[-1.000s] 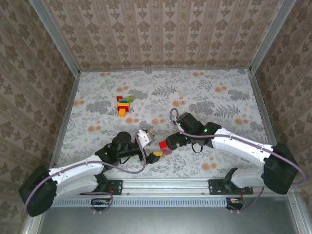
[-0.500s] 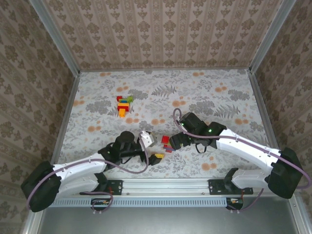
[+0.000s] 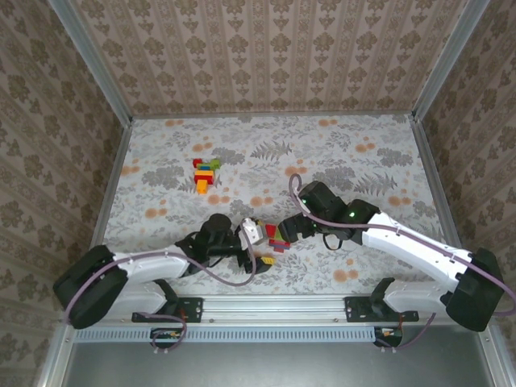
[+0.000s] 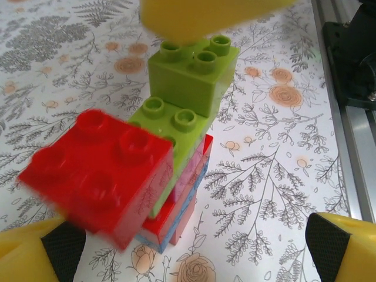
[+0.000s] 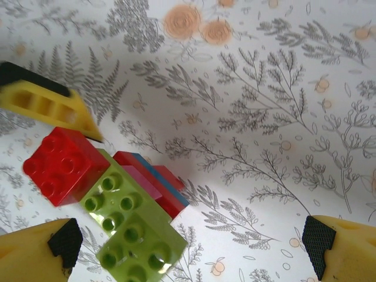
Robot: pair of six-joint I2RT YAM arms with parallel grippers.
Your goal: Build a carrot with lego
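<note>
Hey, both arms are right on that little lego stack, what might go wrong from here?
The red brick seems to hang off the side of the stack and might pop loose if nudged. The open left fingers and right fingers crowd it closely, so they might clash or tip the stack.

Both arms have white shells and black joints. The left arm [image 3: 141, 272] is in the lower left of the overhead view, the right arm [image 3: 407, 242] in the lower right. A thin purple cable [image 3: 289, 190] runs along each. A small green light [image 3: 351, 214] glows on the right one. The fingers [image 5: 26, 249] are yellow, with black ribbed pads [image 5: 317, 241].
</note>
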